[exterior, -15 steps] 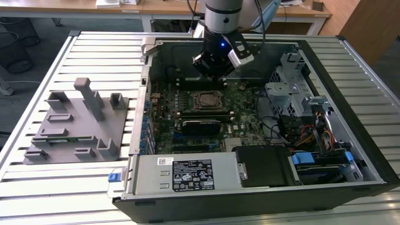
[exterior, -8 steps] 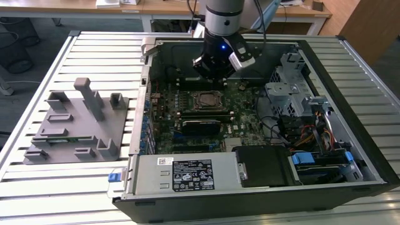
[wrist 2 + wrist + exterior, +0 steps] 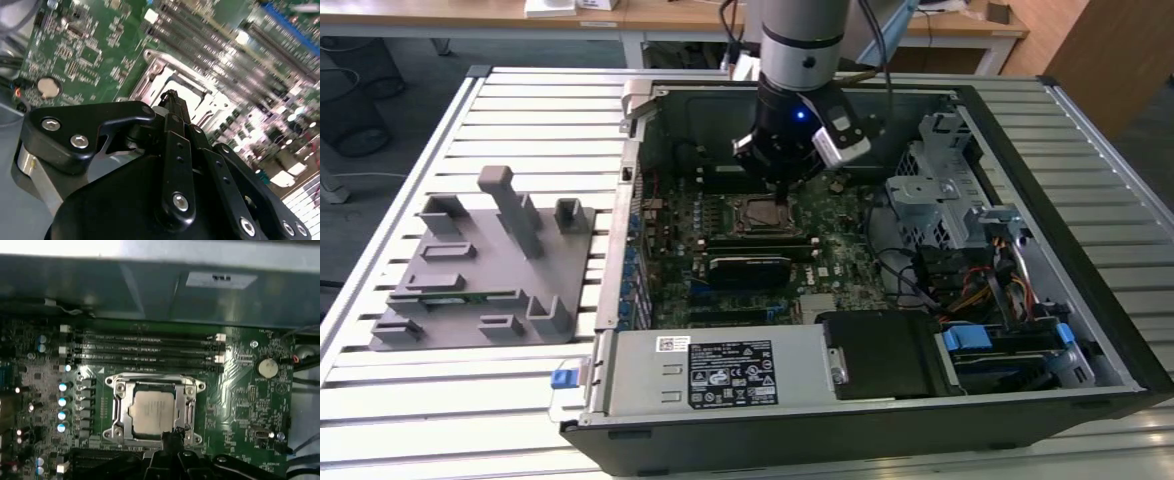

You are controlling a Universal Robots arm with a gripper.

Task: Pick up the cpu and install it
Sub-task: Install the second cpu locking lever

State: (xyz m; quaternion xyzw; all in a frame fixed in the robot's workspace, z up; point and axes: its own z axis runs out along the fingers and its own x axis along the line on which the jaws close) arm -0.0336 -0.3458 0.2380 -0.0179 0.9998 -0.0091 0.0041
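The gripper [image 3: 781, 190] hangs low inside the open computer case [image 3: 1067, 120], right over the green motherboard [image 3: 841, 215], and the chip [image 3: 151, 411] already lies flat in its socket [image 3: 154, 410] near the middle of the board, silver top facing up. The first wrist view puts the black fingertips [image 3: 172, 437] at the socket's near edge, just beside the chip, with nothing seen between them. They look drawn together to a narrow point, and in the second wrist view the black linkage tapers to one tip [image 3: 171, 97] over the bright metal frame. The chip is a smooth, dull-shining square with no long axis to speak of. The frame around it is stamped steel with a screw at each corner, and long dark memory slots [image 3: 145, 347] run parallel beyond it toward the case wall.
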